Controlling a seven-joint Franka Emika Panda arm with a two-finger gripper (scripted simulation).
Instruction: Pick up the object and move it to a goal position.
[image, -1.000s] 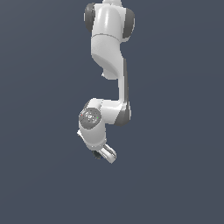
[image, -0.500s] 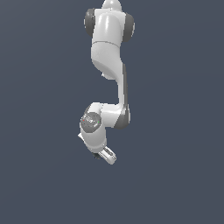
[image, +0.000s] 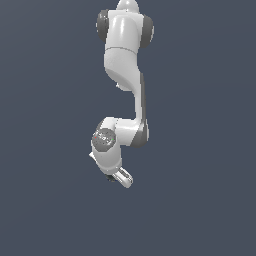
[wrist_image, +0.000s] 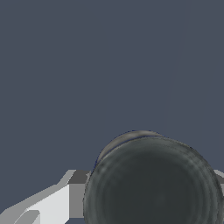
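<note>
The object, a can seen end-on, with a dark grey, rimmed end, fills the lower part of the wrist view. It sits between my gripper's fingers; one white finger (wrist_image: 57, 203) shows beside it, and a corner of the other shows at the opposite edge. In the exterior view my gripper (image: 123, 179) hangs low under the white arm, pointing down and towards the exterior view's right. The can is too small there to make out for sure. The jaws look closed on the can.
Only a plain dark grey-blue background (image: 200, 150) shows around the arm in both views. No table, goal marker or other object is in sight.
The wrist and gripper have shifted very slightly down and towards the exterior view's right. The gripper has not visibly opened or shut.
</note>
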